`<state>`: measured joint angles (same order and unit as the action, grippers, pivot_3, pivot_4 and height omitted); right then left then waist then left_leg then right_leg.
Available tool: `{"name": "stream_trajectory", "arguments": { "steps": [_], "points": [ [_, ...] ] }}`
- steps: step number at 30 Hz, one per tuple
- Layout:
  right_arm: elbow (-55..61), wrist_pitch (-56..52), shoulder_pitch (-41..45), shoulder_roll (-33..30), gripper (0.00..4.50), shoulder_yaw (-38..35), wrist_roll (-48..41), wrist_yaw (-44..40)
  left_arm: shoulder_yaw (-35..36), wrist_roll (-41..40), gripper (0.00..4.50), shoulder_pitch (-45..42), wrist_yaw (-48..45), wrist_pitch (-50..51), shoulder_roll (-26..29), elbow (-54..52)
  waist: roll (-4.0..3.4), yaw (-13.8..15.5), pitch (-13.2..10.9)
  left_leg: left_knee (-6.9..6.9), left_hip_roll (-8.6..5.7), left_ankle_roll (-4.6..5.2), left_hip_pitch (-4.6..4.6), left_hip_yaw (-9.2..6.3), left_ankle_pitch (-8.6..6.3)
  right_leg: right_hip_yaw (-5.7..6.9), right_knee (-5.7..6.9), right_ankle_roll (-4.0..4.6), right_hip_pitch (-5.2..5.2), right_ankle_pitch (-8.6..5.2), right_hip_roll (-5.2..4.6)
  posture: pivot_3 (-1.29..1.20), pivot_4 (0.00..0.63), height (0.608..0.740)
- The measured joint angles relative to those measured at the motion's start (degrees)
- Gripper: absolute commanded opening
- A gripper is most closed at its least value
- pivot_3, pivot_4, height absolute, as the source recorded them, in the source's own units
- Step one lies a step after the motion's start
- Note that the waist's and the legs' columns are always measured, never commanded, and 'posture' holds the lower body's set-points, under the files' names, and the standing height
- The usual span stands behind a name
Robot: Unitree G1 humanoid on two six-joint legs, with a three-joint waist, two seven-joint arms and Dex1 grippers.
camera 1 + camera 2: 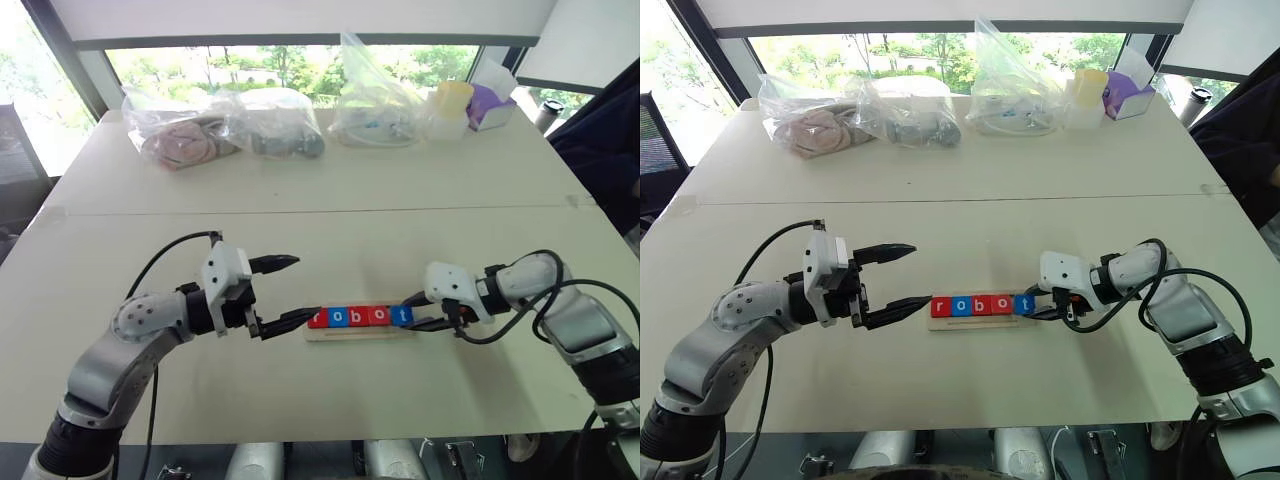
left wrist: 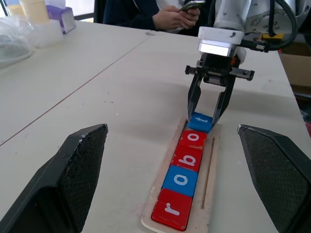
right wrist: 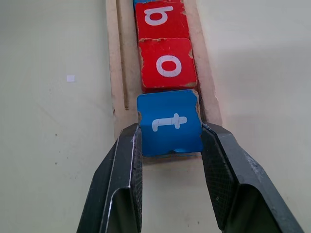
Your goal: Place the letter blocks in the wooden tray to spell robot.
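Observation:
The wooden tray [image 1: 360, 334] lies on the table between my two grippers. Several letter blocks sit in it in a row: red r [image 1: 318, 318], blue o [image 1: 339, 317], red b [image 1: 359, 316], red o [image 1: 379, 316] and blue t [image 1: 401, 316]. My right gripper [image 3: 170, 133] is shut on the blue t [image 3: 170, 122] at the tray's right end. That block touches the red o [image 3: 167, 64] and sits slightly askew. My left gripper [image 1: 307, 287] is open and holds nothing, just off the tray's left end, its lower finger near the r.
Plastic bags [image 1: 225, 125] of items, a cup [image 1: 450, 100] and a purple tissue box [image 1: 492, 105] line the table's far edge. A person [image 2: 170, 14] holding a phone sits at the far right corner. A seam [image 1: 300, 210] crosses the table behind the tray.

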<state>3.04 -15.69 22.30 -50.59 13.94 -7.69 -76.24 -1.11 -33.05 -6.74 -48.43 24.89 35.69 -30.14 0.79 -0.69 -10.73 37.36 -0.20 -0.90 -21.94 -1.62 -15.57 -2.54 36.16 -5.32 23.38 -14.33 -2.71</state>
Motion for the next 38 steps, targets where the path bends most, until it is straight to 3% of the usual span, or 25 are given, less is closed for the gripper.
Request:
{"name": "stream_trajectory", "arguments": {
  "steps": [11, 12, 16, 17, 29, 34, 38],
  "points": [
    [0.0, 0.0, 0.5, 0.4, 1.13, 0.5, 0.2, 0.0, 0.0, 0.0, 4.50, 0.0, 0.2, 0.0, 0.0, 0.0, 0.00, 0.0, 0.0, 0.00, 0.00, 0.00, 0.00, 0.00, 0.00, 0.00, 0.00, -0.01, 0.00, 0.01, 0.00, 0.00, 0.150, 0.740],
    [0.0, 0.0, 0.5, 0.4, 2.20, 0.6, 0.2, 0.0, 0.0, 0.0, 4.50, 0.0, 0.2, 0.0, 0.0, 0.0, 0.00, 0.0, 0.0, 0.00, 0.00, 0.00, 0.00, 0.00, 0.00, 0.00, 0.00, -0.02, 0.00, 0.01, 0.00, 0.00, 0.150, 0.740],
    [0.0, -0.2, 0.5, 0.5, 4.20, 0.6, 0.2, 0.2, 0.0, 0.0, 4.50, 0.0, 0.2, 0.0, 0.0, 0.0, 0.00, 0.0, 0.0, 0.00, 0.00, 0.00, 0.00, 0.00, 0.00, 0.00, 0.00, -0.02, 0.00, 0.01, 0.00, 0.00, 0.150, 0.740],
    [0.0, -0.3, 0.6, 0.5, 4.46, 0.6, 0.2, 0.2, 0.0, 0.0, 4.50, 0.0, 0.2, 0.0, 0.0, 0.0, 0.00, 0.0, 0.0, 0.00, 0.00, 0.00, 0.00, 0.00, 0.00, 0.00, 0.00, -0.01, 0.00, 0.01, 0.00, 0.00, 0.150, 0.740],
    [3.6, -7.3, 1.2, -2.1, 4.46, -4.6, -4.1, 1.0, 0.3, -0.1, 4.50, 1.2, 1.2, 1.0, 0.5, -0.6, 0.00, 0.0, 0.0, -0.01, 0.00, 0.00, -0.01, -0.01, 0.00, 0.00, 0.00, -0.01, 0.00, 0.01, -0.01, 0.00, 0.150, 0.740],
    [8.1, -11.1, -1.3, -6.1, 4.46, -9.1, -8.5, -0.5, 2.0, -0.2, 4.50, 3.0, 1.1, 2.7, 4.0, -1.9, 0.00, 0.0, 0.0, -0.01, 0.01, 0.00, -0.02, -0.01, 0.00, 0.00, 0.00, 0.02, 0.02, -0.01, -0.01, 0.00, 0.150, 0.740],
    [11.6, -14.2, -4.3, -11.2, 4.46, -14.4, -12.7, -2.2, 7.9, -2.8, 4.50, 6.2, -0.4, 5.3, 9.0, -2.4, -0.01, 0.0, 0.0, -0.03, 0.02, 0.00, -0.03, 0.00, 0.00, 0.01, -0.01, 0.04, 0.05, -0.02, -0.01, 0.00, 0.150, 0.740]
  ]
}}
